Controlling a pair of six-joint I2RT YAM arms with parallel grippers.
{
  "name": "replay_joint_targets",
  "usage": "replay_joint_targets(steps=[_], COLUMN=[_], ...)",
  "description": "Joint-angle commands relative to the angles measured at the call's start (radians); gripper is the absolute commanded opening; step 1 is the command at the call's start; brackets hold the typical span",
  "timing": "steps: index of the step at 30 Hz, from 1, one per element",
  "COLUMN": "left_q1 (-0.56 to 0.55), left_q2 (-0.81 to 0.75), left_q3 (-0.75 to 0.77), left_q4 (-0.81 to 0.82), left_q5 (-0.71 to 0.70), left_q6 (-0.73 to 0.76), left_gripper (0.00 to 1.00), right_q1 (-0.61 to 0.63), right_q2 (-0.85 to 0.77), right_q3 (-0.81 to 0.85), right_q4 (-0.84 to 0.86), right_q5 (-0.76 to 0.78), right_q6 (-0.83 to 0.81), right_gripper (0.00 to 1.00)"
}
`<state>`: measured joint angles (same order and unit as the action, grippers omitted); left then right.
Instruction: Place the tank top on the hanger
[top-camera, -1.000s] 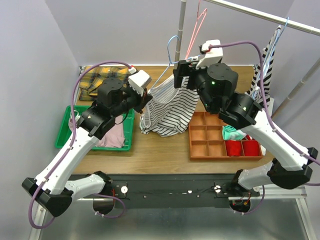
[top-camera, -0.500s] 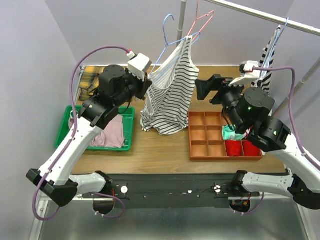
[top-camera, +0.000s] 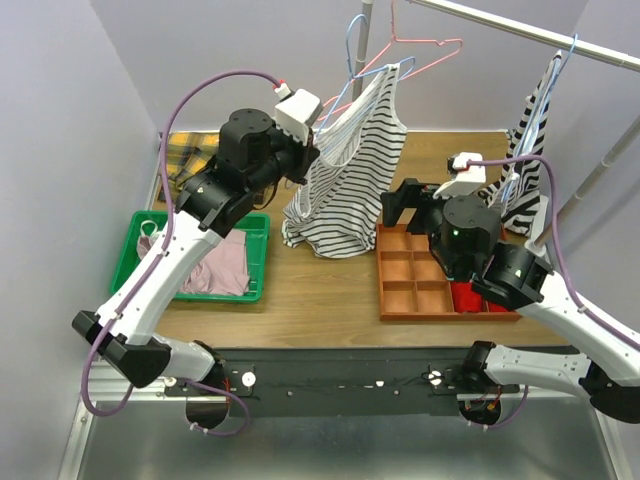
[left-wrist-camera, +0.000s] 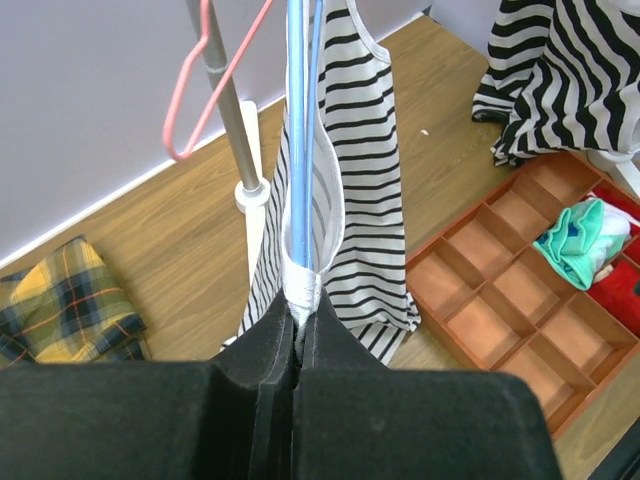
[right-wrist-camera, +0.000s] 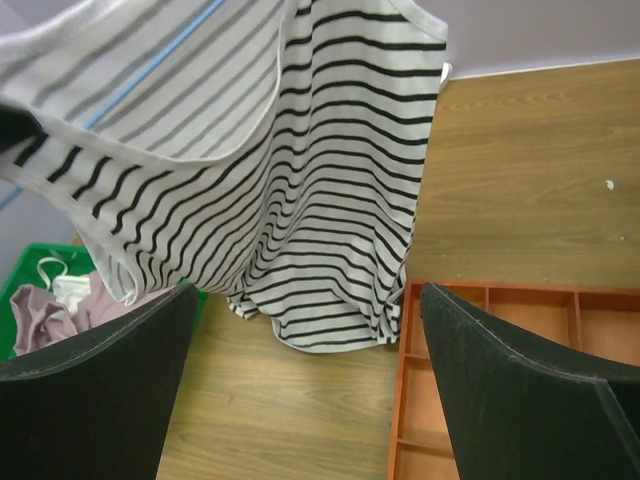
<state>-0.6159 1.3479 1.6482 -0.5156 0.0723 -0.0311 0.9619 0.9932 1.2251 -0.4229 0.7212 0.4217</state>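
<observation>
The tank top (top-camera: 350, 175), white with thin dark stripes, hangs from the light-blue hanger (top-camera: 350, 40) with its hem resting on the table. My left gripper (top-camera: 312, 138) is shut on a white shoulder strap together with the hanger wire. In the left wrist view the blue hanger wire (left-wrist-camera: 300, 120) and the tank top (left-wrist-camera: 365, 200) rise straight out of my shut left gripper (left-wrist-camera: 300, 300). My right gripper (top-camera: 393, 207) is open and empty, just right of the tank top and apart from it. In the right wrist view the tank top (right-wrist-camera: 330, 200) hangs ahead of my right gripper (right-wrist-camera: 305, 290).
A pink hanger (top-camera: 425, 48) hangs by the upright pole (left-wrist-camera: 235, 140). A bold black-and-white striped garment (top-camera: 525, 170) hangs at the right. An orange compartment tray (top-camera: 410, 270) lies under the right arm. A green bin (top-camera: 135, 255) and a yellow plaid shirt (top-camera: 185, 160) are at the left.
My left gripper has lifted the tank top and hanger up and to the right. My right gripper has drawn back from the hanger top and come down over the orange tray.
</observation>
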Motion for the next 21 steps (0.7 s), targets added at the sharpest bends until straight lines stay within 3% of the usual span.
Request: replay_joint_targets(steps=[1, 9, 10, 15, 21], left_q1=[-0.022, -0.059, -0.064, -0.084, -0.122], left_q2=[0.031, 0.147, 0.160, 0.226, 0.292], left_q3=[0.073, 0.280, 0.303, 0.441, 0.550], left_q4=[0.042, 0.005, -0.006, -0.041, -0.067], left_q5=[-0.019, -0.055, -0.065, -0.065, -0.086], left_q6=[-0.004, 0.020, 0.023, 0.025, 0.053], left_gripper=[0.00, 0.00, 0.00, 0.00, 0.00], right_q1=[0.005, 0.005, 0.005, 0.003, -0.023], right_q2=[-0.008, 0.007, 0.018, 0.169, 0.343], right_q3=[-0.042, -0.220, -0.248, -0.340, -0.329], right_q4=[-0.043, -0.018, 0.005, 0.228, 0.525], right_q5=[0.038, -0.008, -0.025, -0.169, -0.302], right_q6=[0.054, 0.127, 0.130, 0.124, 0.088], right_gripper=[1.00, 0.99, 0.94, 0.76, 0.74])
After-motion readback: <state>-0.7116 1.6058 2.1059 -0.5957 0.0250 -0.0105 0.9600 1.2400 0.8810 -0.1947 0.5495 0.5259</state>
